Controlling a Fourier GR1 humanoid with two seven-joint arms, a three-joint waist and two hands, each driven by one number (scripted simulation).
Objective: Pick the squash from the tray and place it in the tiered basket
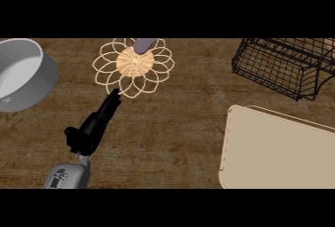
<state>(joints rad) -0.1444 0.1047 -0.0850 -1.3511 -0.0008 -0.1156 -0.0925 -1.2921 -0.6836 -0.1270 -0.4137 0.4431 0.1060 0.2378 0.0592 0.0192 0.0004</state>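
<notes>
A: Where is the squash?

B: It shows nowhere on the flat beige rectangular tray (274, 150), whose pale surface fills the lower right of the head view. Whether it lies elsewhere, I cannot tell.

A: And the tiered basket?

B: The black wire tiered basket (281, 66) stands at the upper right, just beyond the tray's top edge, with something tan visible through its mesh.

A: Which robot hand is in view?

B: Only the left robot hand (95, 126), black, on a grey forearm rising from the lower edge. Its fingers are straight and pressed together, holding nothing, the tips just reaching the rim of a round woven straw trivet with looped wire petals (135, 66).

A: Anything else on the brown wooden bench (177, 133)?

B: A grey metal pot (26, 75) at the left edge, and a small purple object (145, 44) touching the trivet's top.
</notes>
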